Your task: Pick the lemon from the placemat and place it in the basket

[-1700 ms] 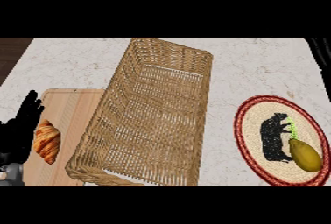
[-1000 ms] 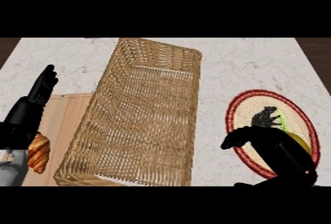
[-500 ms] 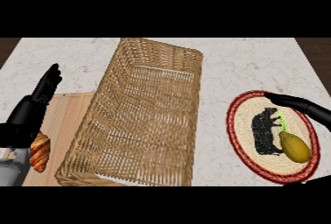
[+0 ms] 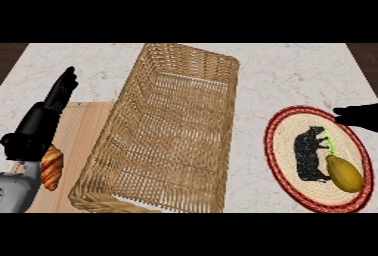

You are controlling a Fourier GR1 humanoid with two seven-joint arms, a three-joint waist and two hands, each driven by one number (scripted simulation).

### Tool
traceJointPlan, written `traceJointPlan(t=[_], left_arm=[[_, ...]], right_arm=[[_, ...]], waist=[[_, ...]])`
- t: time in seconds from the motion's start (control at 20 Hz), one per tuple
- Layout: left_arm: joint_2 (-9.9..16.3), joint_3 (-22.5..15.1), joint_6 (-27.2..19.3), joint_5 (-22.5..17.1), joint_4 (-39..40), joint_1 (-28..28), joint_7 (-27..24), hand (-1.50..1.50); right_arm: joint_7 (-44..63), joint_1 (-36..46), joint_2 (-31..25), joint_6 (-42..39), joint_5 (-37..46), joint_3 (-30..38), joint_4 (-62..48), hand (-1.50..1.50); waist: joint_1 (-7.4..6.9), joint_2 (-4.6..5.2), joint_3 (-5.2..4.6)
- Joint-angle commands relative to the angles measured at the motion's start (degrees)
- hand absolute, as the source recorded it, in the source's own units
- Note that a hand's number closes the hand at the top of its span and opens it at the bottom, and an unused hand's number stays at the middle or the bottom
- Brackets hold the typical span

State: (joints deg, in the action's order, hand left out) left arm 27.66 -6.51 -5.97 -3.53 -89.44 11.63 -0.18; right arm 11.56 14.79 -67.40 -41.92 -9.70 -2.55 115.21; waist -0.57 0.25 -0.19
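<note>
Woven tan wicker forms the long rectangular basket (image 4: 166,135) that lies at the middle of the pale marbled counter (image 4: 295,65), its long axis running from the lower left up toward the far edge with a slight lean to the right, and its near end cut off by the lower edge of the view. To the right of the basket, apart from it, lies the round straw placemat with a red rim (image 4: 284,135), which bears a black animal figure (image 4: 311,160) at its centre. The yellow-green oval lemon (image 4: 344,173) rests on the placemat, on the side farther from the basket and just beside the animal figure; its long axis is tilted, with the narrower end pointing up and toward the basket and the rounder end pointing down and away from it. A short green streak above that narrower end is hard to make out. The right hand (image 4: 360,116) shows only as a black shape entering from the right edge, over the placemat's far rim and above the lemon, not touching it; most of it is cut off, so I cannot tell how its fingers stand. On the other side of the basket, the left hand (image 4: 46,117) stands with its fingers straight and together, pointing up, holding nothing. Below it a light wooden cutting board (image 4: 77,130) lies against the basket's left side, with a brown croissant (image 4: 50,166) on it, partly hidden by the left arm.
</note>
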Motion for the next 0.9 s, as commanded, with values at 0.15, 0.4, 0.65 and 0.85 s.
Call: traceJointPlan(t=[0.15, 0.4, 0.65, 0.85], left_arm=[[-1.86, 0.39, 0.74, 1.06, 0.94, -0.3, -1.54, 0.0], [-2.77, 1.21, 1.44, 1.66, -0.09, -0.99, -0.06, 0.0], [-2.83, 2.01, 2.54, 2.08, -3.74, -1.64, 2.13, 0.0], [-2.28, 5.13, 6.18, 0.93, 3.45, -0.29, -2.57, 0.0]], right_arm=[[-2.28, 7.42, -2.93, -14.15, 2.61, -2.86, -8.93, -1.5], [-3.03, 7.5, 2.33, -15.78, 11.81, -5.76, -9.89, -1.5], [-11.94, 6.92, 8.38, -13.4, 25.24, -9.75, -14.85, -1.5], [-17.2, 9.17, 9.66, -12.92, 32.74, -11.8, -19.69, -1.5]], waist=[[-0.77, 0.01, 0.15], [-0.23, -0.16, 0.19], [-0.48, -0.14, 0.25], [-0.25, -0.04, 0.21]])
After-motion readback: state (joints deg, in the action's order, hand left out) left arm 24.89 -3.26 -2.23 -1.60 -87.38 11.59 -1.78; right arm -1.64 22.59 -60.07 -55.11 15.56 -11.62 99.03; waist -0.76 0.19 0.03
